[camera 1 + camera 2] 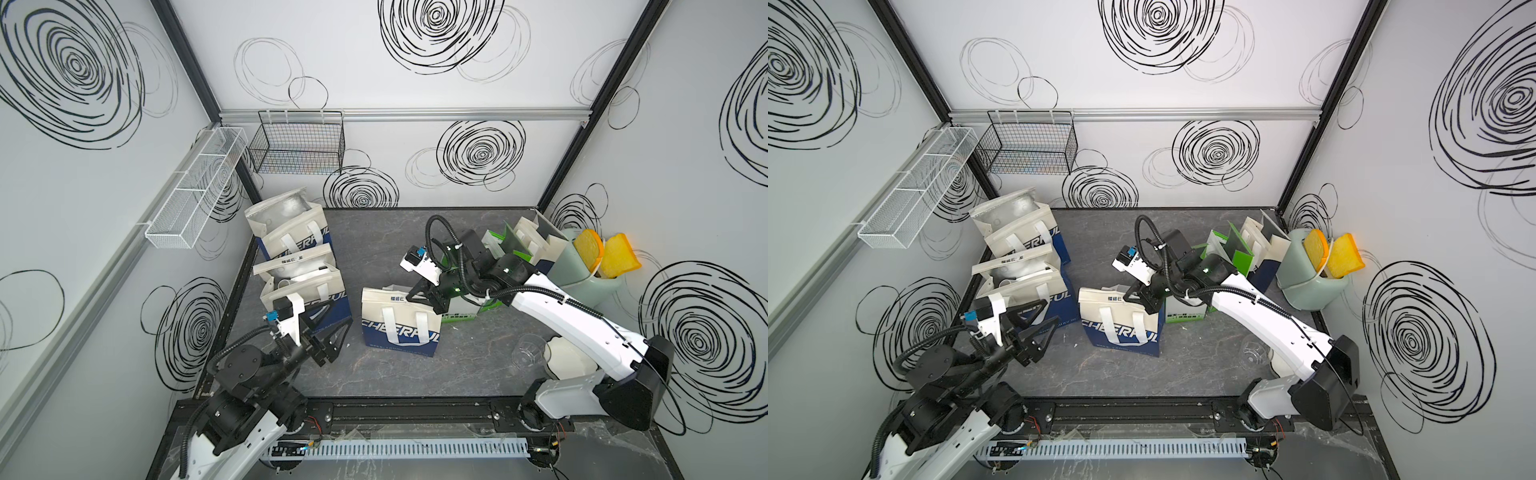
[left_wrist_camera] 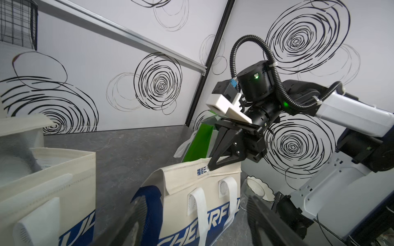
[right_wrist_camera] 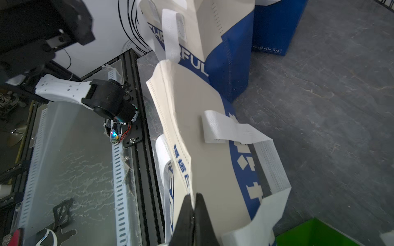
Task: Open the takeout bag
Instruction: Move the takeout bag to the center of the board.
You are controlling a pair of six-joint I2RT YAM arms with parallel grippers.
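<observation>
Bag: cream-and-blue fabric takeout bag (image 1: 399,332) (image 1: 1121,328) with white strap handles. It's standing upright about mid-table on the dark grey stone-look table (image 1: 395,386).
Right gripper (image 1: 428,298) (image 2: 211,167): jaws squeezed together on the takeout bag's cream top flap, right by the little printed characters. The right wrist view shows the flap (image 3: 191,119) sandwiched between them.
Bag mouth: honestly can't tell how far it's open from here, the arm is in the way.
Left gripper (image 1: 330,328) (image 1: 1038,318): jaws wide apart with nothing in them, hanging just in front of the nearer matching bag, off to the left of the takeout bag.
Neighbours: two matching cream-and-blue bags (image 1: 299,282) (image 1: 286,224) on the left, tops gaping, silvery lining showing.
Back right corner: green-and-white paper bags (image 1: 498,245), plus a pale green plastic bin (image 1: 582,278) with yellow toast-shaped slices (image 1: 621,255) poking out.
Also: clear glass bowl (image 1: 528,351) near the right arm's base.
</observation>
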